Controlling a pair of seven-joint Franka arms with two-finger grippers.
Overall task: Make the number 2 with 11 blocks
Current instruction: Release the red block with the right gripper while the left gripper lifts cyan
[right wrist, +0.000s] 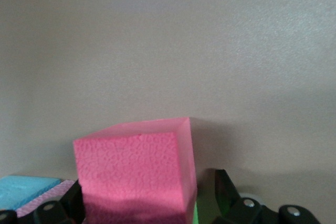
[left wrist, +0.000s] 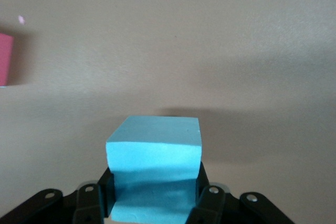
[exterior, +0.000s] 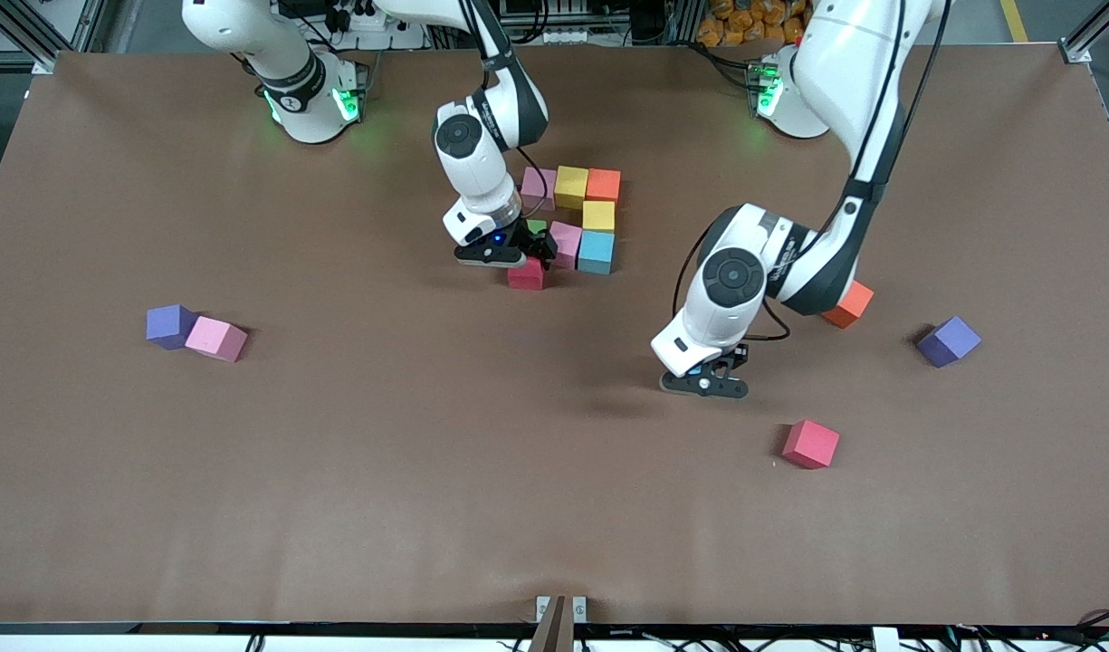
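Seven blocks form a cluster on the table [exterior: 337,507] in the front view: pink [exterior: 538,187], yellow [exterior: 571,186], orange [exterior: 603,186], a second yellow [exterior: 598,216], light blue [exterior: 597,252], a second pink [exterior: 567,244] and a red block [exterior: 526,273]; a green one [exterior: 537,225] is mostly hidden. The right gripper [exterior: 529,256] straddles the red block, jaws apart. The cubes show no long axis.

Left wrist view: the left gripper [left wrist: 154,200] clamps a light blue block [left wrist: 155,153], edges square to the fingers.

Right wrist view: the red block [right wrist: 137,169] sits loose between spread fingers [right wrist: 227,192], its base cut off.

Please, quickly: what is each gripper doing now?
Left gripper: shut on a light blue block.
Right gripper: open, around the red block.
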